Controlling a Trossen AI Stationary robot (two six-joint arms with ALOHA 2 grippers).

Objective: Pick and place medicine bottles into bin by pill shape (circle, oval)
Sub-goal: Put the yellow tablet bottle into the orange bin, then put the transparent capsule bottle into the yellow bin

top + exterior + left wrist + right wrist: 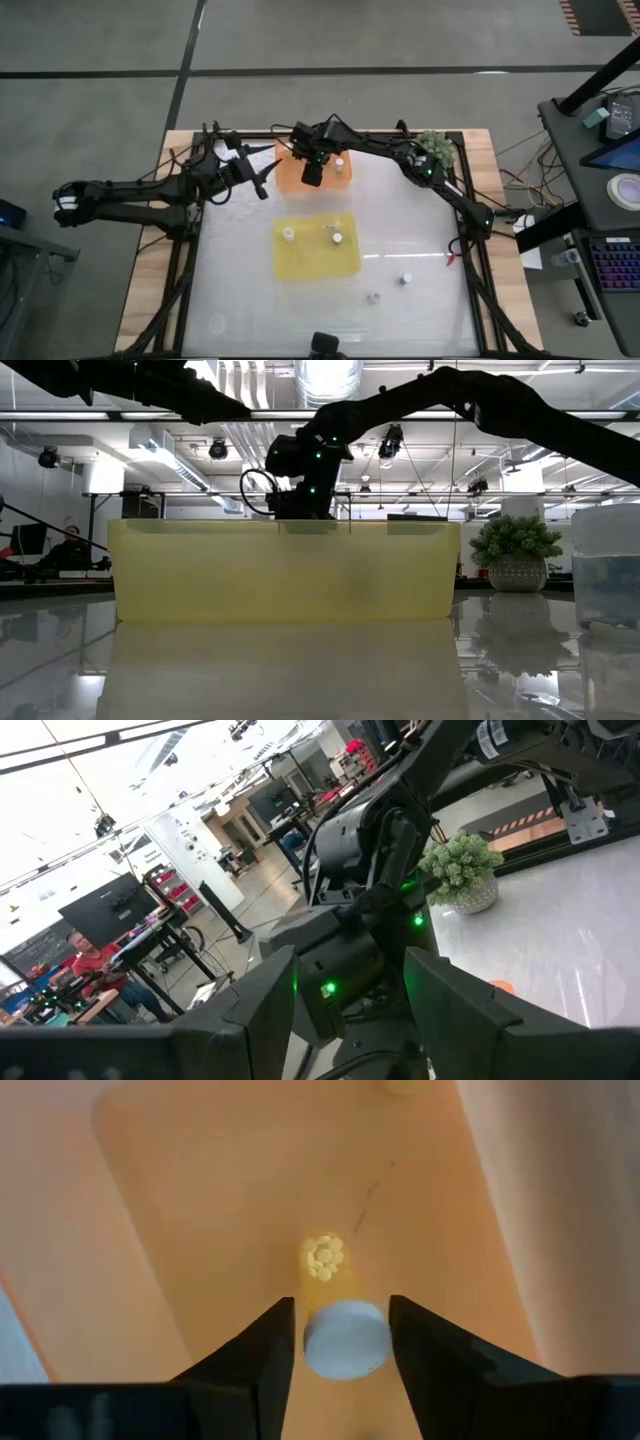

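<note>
Two dark arms reach in over the white surface. The right arm stretches from the right edge toward the far side, bends at its elbow by the green plant, and points its right gripper down over the orange bin. Its jaws are part open around a medicine bottle, one finger on each side of the white cap. Only the right wrist view shows this: the bottle sits low in the orange bin, and small round yellow pills show through its side.

The left arm lies along the left edge, and the left gripper hangs just beside the orange bin, jaws apart and holding nothing.

From above, the yellow bin sits in the middle with three bottles in it, another stands in the orange bin, and two stand on the bare surface nearer the front. The low view shows the yellow bin's wall with the right gripper behind it, and a person far off in the room.
</note>
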